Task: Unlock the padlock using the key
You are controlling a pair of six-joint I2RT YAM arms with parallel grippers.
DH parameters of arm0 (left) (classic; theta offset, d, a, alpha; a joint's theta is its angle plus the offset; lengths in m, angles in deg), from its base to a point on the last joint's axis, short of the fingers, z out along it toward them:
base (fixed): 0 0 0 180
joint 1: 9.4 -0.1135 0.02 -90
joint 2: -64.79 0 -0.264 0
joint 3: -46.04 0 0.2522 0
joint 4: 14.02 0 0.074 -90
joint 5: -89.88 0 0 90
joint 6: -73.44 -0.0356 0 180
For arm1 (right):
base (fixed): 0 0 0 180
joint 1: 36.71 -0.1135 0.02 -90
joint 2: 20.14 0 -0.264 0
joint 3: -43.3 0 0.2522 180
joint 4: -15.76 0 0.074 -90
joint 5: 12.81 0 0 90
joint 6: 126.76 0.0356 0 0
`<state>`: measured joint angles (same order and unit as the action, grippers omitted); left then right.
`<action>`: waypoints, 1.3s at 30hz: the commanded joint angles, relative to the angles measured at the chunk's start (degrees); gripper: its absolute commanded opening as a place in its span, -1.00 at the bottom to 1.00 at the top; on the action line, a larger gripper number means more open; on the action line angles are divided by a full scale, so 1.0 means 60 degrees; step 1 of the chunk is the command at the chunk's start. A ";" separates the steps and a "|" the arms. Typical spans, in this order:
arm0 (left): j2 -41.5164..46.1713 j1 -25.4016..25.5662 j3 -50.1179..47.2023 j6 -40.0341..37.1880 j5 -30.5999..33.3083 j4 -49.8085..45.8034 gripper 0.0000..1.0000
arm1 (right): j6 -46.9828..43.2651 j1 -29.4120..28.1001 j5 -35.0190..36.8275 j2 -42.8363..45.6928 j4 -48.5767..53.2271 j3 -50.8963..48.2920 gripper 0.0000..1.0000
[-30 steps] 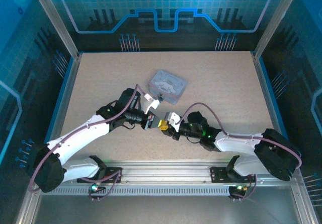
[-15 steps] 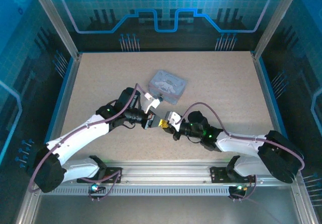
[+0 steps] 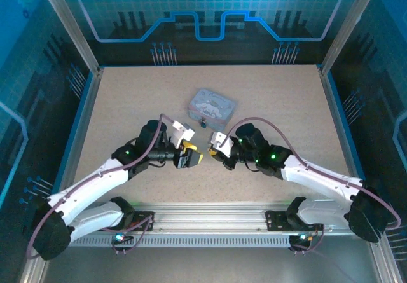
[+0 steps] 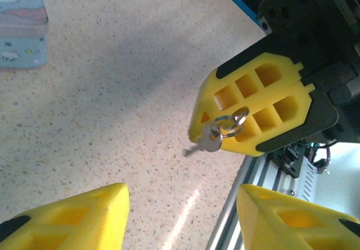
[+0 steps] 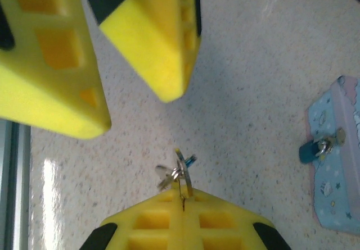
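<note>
The key [image 5: 181,170] hangs with small rings from the closed tips of my right gripper [image 5: 183,196]. In the left wrist view the key [image 4: 209,141] sticks out of the right gripper's yellow fingers [image 4: 253,109]. My left gripper [image 4: 183,205] is open and holds nothing, its yellow fingers [image 5: 157,36] facing the key across a short gap. From above, the left gripper [image 3: 193,152] and right gripper [image 3: 213,151] face each other mid-table. The small bluish padlock [image 5: 318,147] hangs on the tin's near side, also visible as the padlock [image 3: 202,124] from above, beyond both grippers.
The pale grey-blue tin [image 3: 212,107] with a cartoon picture lies just behind the grippers. The aluminium rail [image 3: 210,218] carrying the arm bases runs along the near edge. Frame posts and blue walls enclose the table [image 3: 286,98].
My left gripper has moved only slightly. The right gripper has shifted slightly up and away from its base with the key. The two sets of fingers now stand apart.
</note>
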<state>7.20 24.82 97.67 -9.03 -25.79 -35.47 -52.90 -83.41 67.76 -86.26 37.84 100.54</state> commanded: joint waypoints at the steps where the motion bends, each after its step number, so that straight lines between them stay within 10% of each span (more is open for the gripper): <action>1: 0.0776 -0.0062 -0.0882 -0.0431 0.0011 0.2205 0.12 | -0.0527 0.0051 -0.0150 -0.0386 0.2582 0.0882 -1.00; 16: -0.0353 0.0061 -0.1021 -0.0084 -0.2000 0.4210 0.04 | -0.0349 -0.0083 -0.0990 -0.0522 0.3099 0.1542 -1.00; 33: -0.1370 0.0596 -0.0379 -0.0657 -0.1916 0.3291 -0.62 | -0.0469 -0.0054 -0.1119 -0.0610 0.3156 0.1571 -1.00; 39: -0.1371 0.0647 -0.0226 -0.0985 -0.1647 0.2673 -0.52 | -0.0519 0.0019 -0.1104 -0.0605 0.3198 0.1571 -1.00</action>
<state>-0.75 28.36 94.19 -12.48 -36.37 -16.36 -55.09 -83.51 62.58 -89.78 56.09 108.39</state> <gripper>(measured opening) 0.251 0.049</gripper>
